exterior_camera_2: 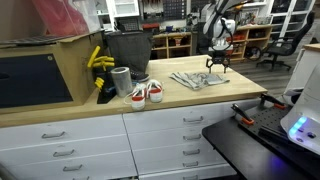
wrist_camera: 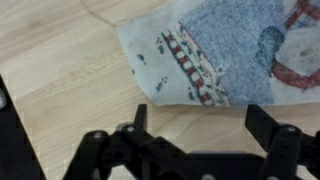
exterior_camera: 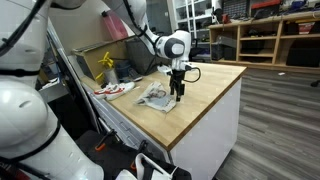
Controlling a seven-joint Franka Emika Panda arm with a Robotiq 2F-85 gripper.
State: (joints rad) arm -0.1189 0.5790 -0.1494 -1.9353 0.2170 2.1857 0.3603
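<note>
The wooden countertop (exterior_camera_2: 222, 95) bears a patterned cloth (exterior_camera_2: 195, 79), sneakers (exterior_camera_2: 146, 94) (a pair) and a cup (exterior_camera_2: 121, 81).

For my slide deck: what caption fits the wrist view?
Open end effector poised above a wooden countertop, at the edge of a patterned blue-and-red cloth.

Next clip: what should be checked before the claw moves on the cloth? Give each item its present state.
1. Claw open: ok.
2. Claw empty: ok.
3. Cloth edge in the wrist view, just ahead of the claw: ok.
4. Claw clear of the cloth surface: cannot tell.
5. Sneakers apart from the cloth: ok.
6. Cloth lying flat on the counter: not ok, it looks rumpled in both exterior views.
</note>
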